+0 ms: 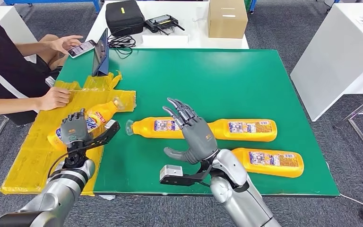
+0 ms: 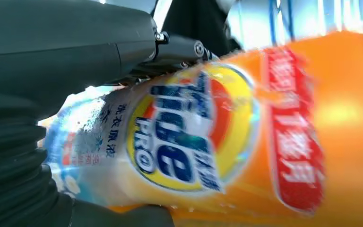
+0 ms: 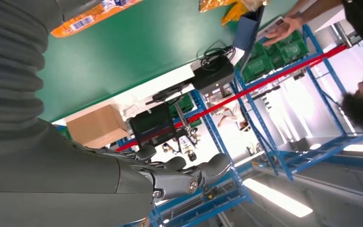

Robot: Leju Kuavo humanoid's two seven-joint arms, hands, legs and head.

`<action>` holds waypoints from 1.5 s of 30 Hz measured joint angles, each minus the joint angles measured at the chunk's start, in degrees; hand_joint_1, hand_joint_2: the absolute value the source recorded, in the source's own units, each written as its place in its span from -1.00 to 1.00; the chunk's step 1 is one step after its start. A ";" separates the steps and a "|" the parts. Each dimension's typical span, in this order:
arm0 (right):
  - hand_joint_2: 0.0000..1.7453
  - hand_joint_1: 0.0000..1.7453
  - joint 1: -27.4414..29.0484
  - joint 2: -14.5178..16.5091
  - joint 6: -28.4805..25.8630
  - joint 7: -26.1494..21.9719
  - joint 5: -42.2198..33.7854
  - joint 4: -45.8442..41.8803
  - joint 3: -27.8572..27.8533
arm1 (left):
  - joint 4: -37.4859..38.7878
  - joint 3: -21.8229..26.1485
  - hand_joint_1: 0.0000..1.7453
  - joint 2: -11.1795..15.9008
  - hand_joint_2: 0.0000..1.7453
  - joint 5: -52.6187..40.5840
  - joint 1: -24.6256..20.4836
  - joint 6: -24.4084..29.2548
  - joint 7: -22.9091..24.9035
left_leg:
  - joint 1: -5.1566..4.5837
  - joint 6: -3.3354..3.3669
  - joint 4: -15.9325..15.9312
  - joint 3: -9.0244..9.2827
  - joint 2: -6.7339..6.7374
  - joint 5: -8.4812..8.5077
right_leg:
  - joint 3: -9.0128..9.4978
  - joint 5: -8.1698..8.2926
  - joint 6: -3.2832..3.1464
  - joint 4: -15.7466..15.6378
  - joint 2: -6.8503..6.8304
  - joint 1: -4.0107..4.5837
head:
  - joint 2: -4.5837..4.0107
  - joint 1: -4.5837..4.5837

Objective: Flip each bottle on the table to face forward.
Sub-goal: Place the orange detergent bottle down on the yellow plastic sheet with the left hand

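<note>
A Tide detergent bottle (image 1: 94, 120) is gripped by the left hand (image 1: 73, 126) over the yellow plastic sheet (image 1: 33, 151) at the green worktop's (image 1: 227, 80) left edge. The right hand (image 1: 194, 135) is raised, fingers spread, above three orange bottles (image 1: 264, 161) lying nearby.

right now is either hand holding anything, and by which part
The left hand grips an orange detergent bottle around its labelled body, lower half. The right hand is open, holding nothing.
</note>
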 joint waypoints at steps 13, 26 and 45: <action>1.00 -1.00 -0.49 0.28 0.15 0.39 0.13 0.50 0.64 | 7.85 -0.89 -1.00 1.17 1.00 0.08 -3.69 -2.27 1.66 | -0.02 0.00 0.00 0.03 -0.01 0.01 | 0.03 0.00 0.00 0.01 -0.01 -0.03 | 0.00 0.01; 1.00 -1.00 -0.55 0.22 -1.11 2.78 3.21 1.71 0.67 | 5.87 4.48 -1.00 0.52 1.00 1.29 -3.06 1.11 -9.68 | -0.04 -0.01 0.00 0.05 -0.01 0.01 | 0.03 0.00 0.00 0.02 0.00 -0.02 | 0.00 0.01; 1.00 -1.00 -1.26 -0.31 -2.15 7.32 9.16 3.81 -0.28 | -18.60 26.79 -1.00 -10.33 1.00 14.02 0.06 1.11 -42.47 | -0.07 0.01 0.01 0.03 0.02 0.00 | 0.01 0.00 0.00 -0.01 0.00 -0.02 | 0.00 0.01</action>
